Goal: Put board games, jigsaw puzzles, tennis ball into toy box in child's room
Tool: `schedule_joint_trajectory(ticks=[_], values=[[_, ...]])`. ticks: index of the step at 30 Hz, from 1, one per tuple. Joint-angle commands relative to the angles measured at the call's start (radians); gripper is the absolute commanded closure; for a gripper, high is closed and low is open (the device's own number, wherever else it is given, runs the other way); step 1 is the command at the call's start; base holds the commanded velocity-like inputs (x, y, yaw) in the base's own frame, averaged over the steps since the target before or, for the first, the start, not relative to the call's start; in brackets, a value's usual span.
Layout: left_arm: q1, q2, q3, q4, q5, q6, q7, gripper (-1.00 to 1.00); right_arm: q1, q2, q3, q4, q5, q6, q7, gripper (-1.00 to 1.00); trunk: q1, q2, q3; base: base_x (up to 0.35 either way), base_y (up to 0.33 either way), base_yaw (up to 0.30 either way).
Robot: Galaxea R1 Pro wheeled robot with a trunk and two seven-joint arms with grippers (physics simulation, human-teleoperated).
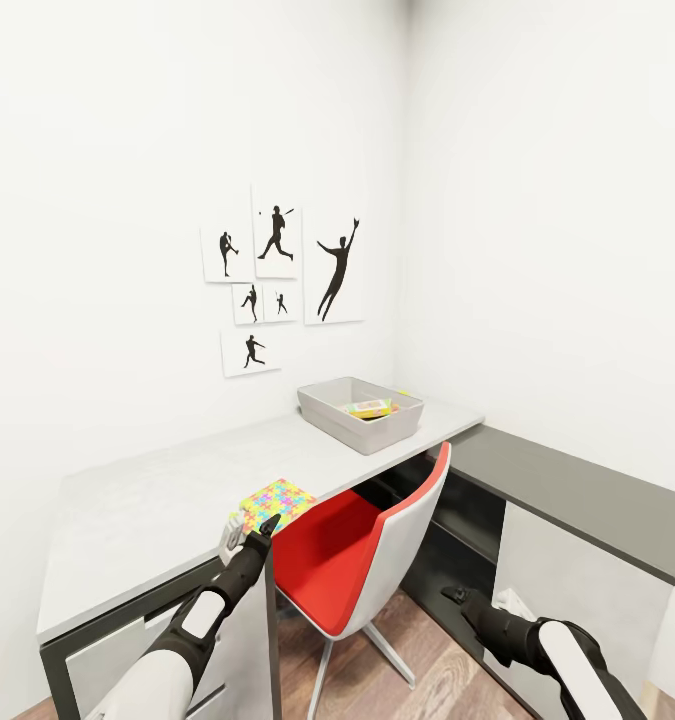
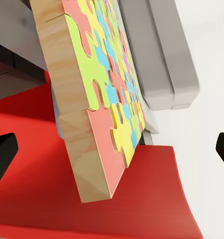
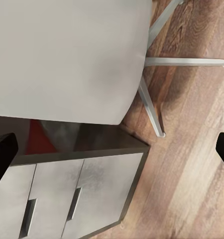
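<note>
A jigsaw puzzle (image 1: 277,502) lies flat at the front edge of the white table (image 1: 147,510), its near corner jutting over the edge. My left gripper (image 1: 251,527) is open right at that corner. In the left wrist view the jigsaw puzzle (image 2: 99,94) with its wooden side sits between the wide-apart black fingertips (image 2: 2,155) of the left gripper (image 2: 112,154). The grey toy box (image 1: 329,410) stands at the table's far right end; a flat yellow-green item (image 1: 369,408) lies inside, too small to identify. My right gripper (image 1: 455,594) hangs open low beside the chair, holding nothing.
A red-seated white chair (image 1: 372,555) is tucked at the table just right of the puzzle. A lower dark grey-topped unit (image 1: 577,490) adjoins on the right. Wood-plank floor (image 3: 191,99) and white drawers (image 3: 52,204) are in the right wrist view. Baseball silhouettes (image 1: 277,280) hang on the wall.
</note>
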Motion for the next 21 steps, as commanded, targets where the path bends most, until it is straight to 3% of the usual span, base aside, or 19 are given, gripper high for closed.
schedule_joint_trajectory(ticks=[1, 21], values=[[-0.001, -0.001, 0.005, -0.001, 0.008, 0.010, -0.003, -1.00, -0.001, 0.000, -0.001, -0.001, -0.010, 0.003, -0.009, -1.00, 0.000, -0.001, -0.001, 0.000, 0.000, 0.000], [-0.001, -0.001, 0.006, -0.001, 0.008, 0.010, -0.004, -1.00, -0.001, 0.002, 0.001, -0.001, -0.009, 0.002, -0.009, -1.00, 0.000, -0.001, -0.001, 0.034, 0.000, 0.000]])
